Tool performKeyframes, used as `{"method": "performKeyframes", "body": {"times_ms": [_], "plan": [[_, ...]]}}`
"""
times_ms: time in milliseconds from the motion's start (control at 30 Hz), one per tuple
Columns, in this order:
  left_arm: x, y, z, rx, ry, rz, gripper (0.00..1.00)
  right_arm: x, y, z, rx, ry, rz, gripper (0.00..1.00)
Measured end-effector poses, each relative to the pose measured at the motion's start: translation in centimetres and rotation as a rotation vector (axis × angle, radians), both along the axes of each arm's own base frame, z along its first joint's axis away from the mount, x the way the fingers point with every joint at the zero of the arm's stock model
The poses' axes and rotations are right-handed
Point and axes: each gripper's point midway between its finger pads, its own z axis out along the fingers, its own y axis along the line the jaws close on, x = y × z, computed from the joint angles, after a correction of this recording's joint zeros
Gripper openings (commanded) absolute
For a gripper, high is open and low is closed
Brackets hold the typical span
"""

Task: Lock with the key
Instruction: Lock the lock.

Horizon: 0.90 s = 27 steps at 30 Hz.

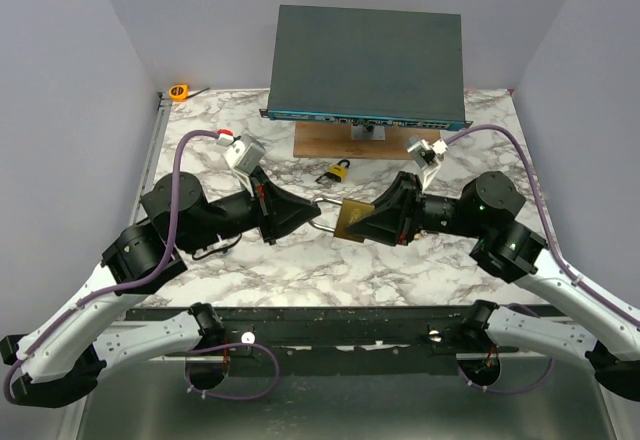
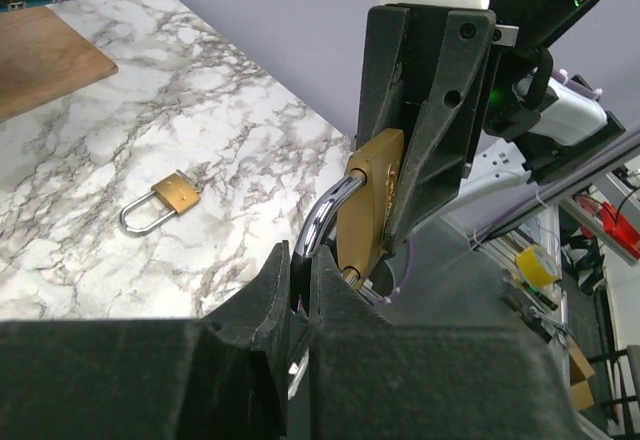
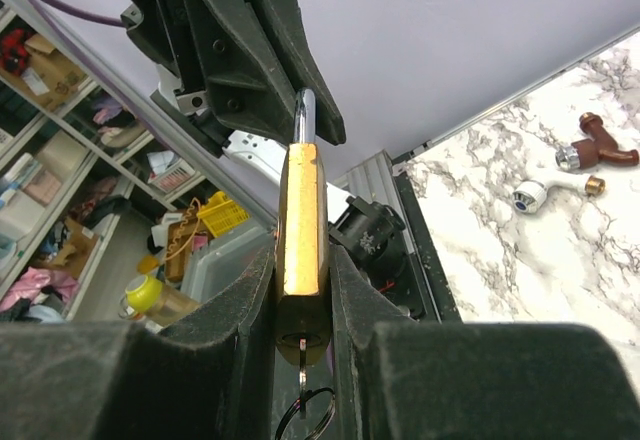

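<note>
A large brass padlock hangs above the table between my two grippers. My right gripper is shut on its brass body. In the right wrist view a key with a wire ring sits in the keyhole on the underside. My left gripper is shut on the steel shackle, its fingertips pinched around it in the left wrist view. The padlock body also shows there, clamped by the right gripper's fingers.
A small brass padlock lies on the marble table, also in the left wrist view. A network switch sits on a wooden board at the back. An orange tape measure lies back left. Pipe fittings lie on the marble.
</note>
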Motion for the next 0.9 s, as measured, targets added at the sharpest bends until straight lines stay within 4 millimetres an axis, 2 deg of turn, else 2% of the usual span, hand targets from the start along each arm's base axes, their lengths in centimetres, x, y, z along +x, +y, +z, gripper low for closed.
{"method": "performKeyframes", "body": {"times_ms": [300,900], "plan": [[1.1,0.2,0.0,-0.021,-0.019,0.059,0.0,0.8,0.7,-0.1,-0.001,0.003,-0.011,0.01],[0.2,1.2,3.4,-0.135,-0.088,0.076,0.0,1.0,1.7,3.3,0.077,-0.065,0.019,0.01]]}}
